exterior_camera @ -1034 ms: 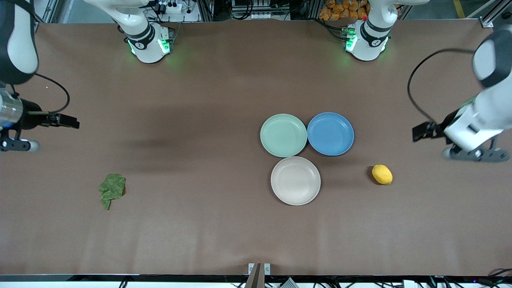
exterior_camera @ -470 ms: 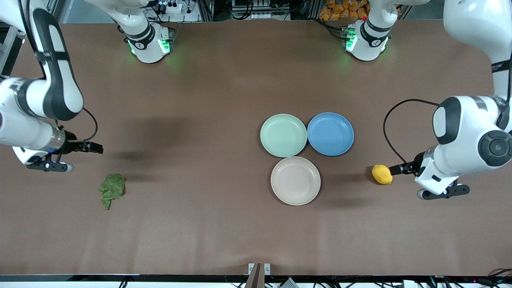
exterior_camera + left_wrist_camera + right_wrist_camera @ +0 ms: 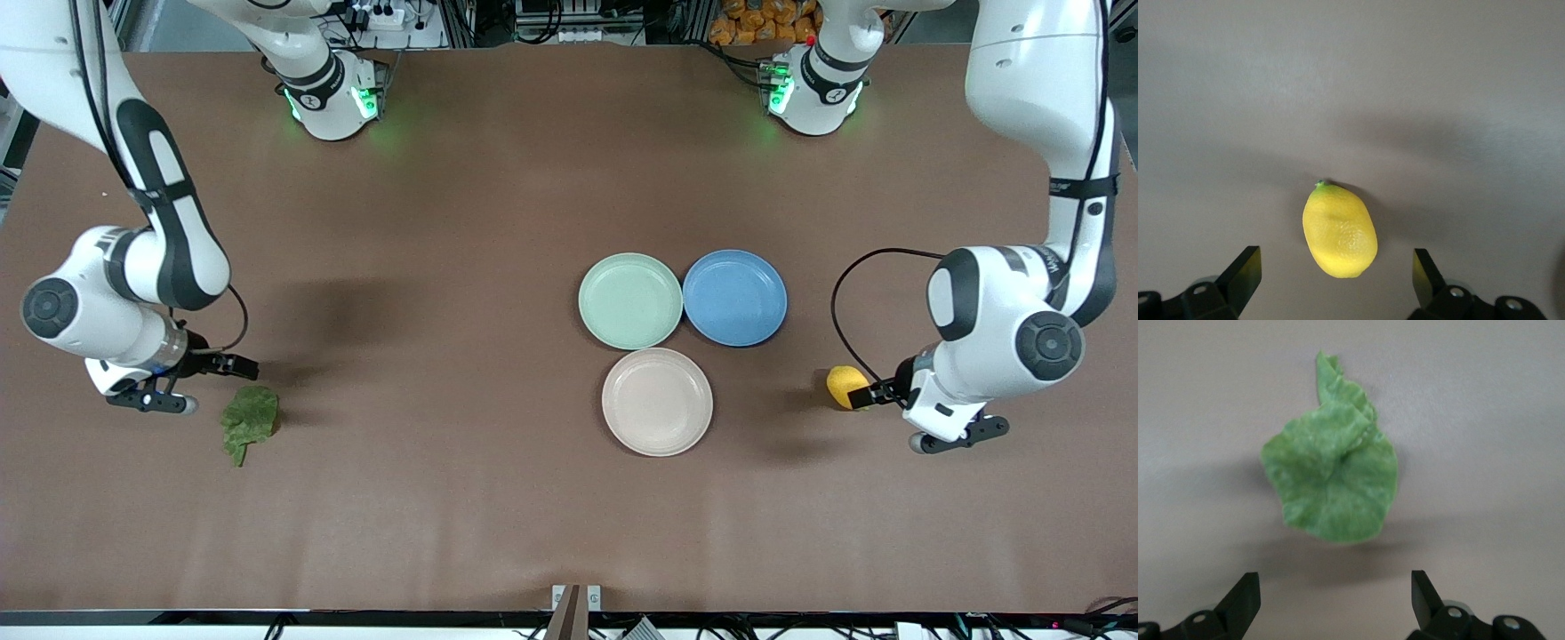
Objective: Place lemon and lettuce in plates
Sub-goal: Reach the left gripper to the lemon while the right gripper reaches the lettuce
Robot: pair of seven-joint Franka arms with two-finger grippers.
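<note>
The yellow lemon (image 3: 845,383) lies on the table toward the left arm's end, beside the beige plate (image 3: 657,402). My left gripper (image 3: 869,394) is open well above the lemon; in the left wrist view the lemon (image 3: 1339,231) lies ahead of the spread fingers (image 3: 1245,273). The green lettuce leaf (image 3: 249,420) lies toward the right arm's end. My right gripper (image 3: 238,365) is open just above it; in the right wrist view the leaf (image 3: 1331,480) lies ahead of the fingers (image 3: 1245,597). The mint green plate (image 3: 630,300) is empty, as is the beige one.
A blue plate (image 3: 734,297) sits beside the mint plate, touching it. The brown table (image 3: 462,498) runs bare between the lettuce and the plates.
Both arms have swung in from the table's ends and come down. The left gripper is nearing the lemon, the right gripper is nearing the lettuce. The objects have not moved.
</note>
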